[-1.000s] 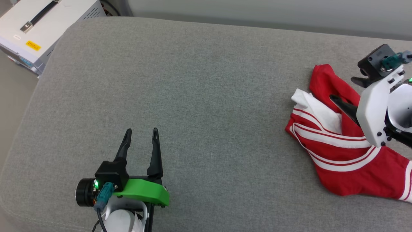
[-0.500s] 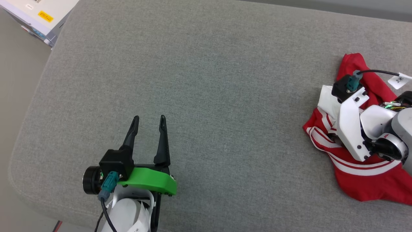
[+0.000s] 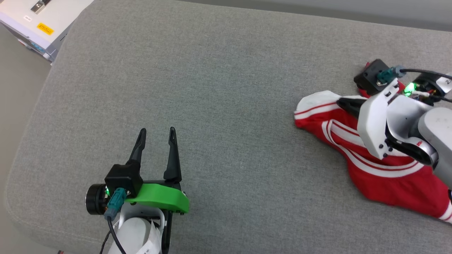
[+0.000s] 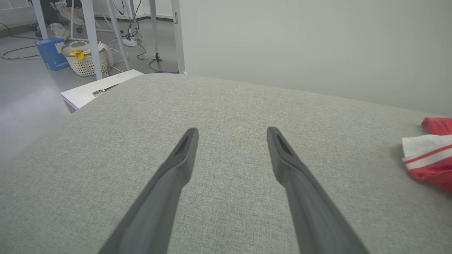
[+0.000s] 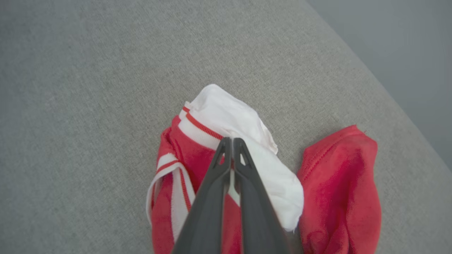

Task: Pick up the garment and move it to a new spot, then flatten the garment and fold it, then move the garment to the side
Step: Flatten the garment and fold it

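1. The left pincer [image 3: 157, 129] is held low over the near left part of the grey cushion [image 3: 226, 88]. Its two dark fingers are pointed toward the far side, and a green bracket [image 3: 159, 204] is seen at their base.
2. The fingers of the left pincer [image 4: 232, 129] are spread well apart, with bare cushion [image 4: 229, 102] showing between them. Nothing is gripped.
3. The right arm [image 3: 406, 123] is brought in from the right edge with its white forearm angled toward the left. A green light [image 3: 409, 86] is lit on the wrist.
4. The right pincer [image 3: 340, 101] is pointed left, over the garment [image 3: 381, 176].
5. In the right wrist view the right pincer [image 5: 229, 139] is pressed closed, finger against finger. Cloth of the garment [image 5: 339, 183] is seen in the slit between the fingers and is held there.
6. The garment is crumpled on the right part of the cushion [image 5: 88, 70]. A white sleeve end with red striping is turned left, and the red body is trailed toward the near right. In the left wrist view the garment [image 4: 429, 158] is seen at the right edge.
7. A white tag [image 3: 447, 80] on the right arm's cable is marked with a "2"; the rest is cut off.
8. A yellow label [image 3: 46, 29] is fixed to the white case [image 3: 60, 14] beyond the cushion's far left corner. Its print cannot be read.
9. A blue box [image 4: 53, 53] on the floor carries white lettering that cannot be made out.
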### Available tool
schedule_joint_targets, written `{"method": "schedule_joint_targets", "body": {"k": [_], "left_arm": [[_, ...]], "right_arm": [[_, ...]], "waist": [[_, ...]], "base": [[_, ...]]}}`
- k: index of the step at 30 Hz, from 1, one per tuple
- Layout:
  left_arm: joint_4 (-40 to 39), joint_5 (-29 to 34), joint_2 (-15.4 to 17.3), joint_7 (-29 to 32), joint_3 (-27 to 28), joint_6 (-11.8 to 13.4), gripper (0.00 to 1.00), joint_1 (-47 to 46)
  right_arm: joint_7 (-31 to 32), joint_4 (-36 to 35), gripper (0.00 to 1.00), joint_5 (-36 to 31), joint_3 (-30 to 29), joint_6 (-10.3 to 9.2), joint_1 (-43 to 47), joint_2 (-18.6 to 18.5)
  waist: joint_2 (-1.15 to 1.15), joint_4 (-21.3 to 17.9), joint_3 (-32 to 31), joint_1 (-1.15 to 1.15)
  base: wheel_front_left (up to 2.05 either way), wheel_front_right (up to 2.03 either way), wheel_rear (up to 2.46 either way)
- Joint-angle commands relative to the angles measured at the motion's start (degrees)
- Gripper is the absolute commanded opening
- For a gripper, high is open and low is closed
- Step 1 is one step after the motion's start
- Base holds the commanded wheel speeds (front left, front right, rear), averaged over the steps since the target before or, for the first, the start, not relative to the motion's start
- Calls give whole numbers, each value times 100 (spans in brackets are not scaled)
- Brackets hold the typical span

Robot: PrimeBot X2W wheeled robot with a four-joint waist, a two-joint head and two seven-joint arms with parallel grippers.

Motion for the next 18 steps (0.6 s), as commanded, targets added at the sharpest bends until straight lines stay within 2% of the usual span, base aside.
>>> {"method": "schedule_joint_targets", "body": {"k": [1,8,13,17,18], "left_arm": [[-9,22,-20,-33,24,-22,100,10],[-50,4,-20,-33,59,2,100,45],[-48,1,-20,-33,76,8,100,69],[-46,20,-20,-33,115,15,100,69],[-44,31,-20,-33,130,11,100,67]], "right_arm": [[-126,-149,0,-67,21,-5,-181,63],[-388,-628,0,-229,698,-5,-201,532],[-243,-440,0,-152,1393,-5,182,745],[-110,-279,0,30,1555,-5,600,801],[-169,-243,6,-40,1567,-5,623,793]], "waist": [[23,-30,-31,-1],[23,-4,-11,-1],[23,33,0,-1],[23,27,-2,-1],[23,16,-8,-1]], "base": [[0,0,0],[0,0,0],[0,0,0],[0,0,0],[0,0,0]]}}
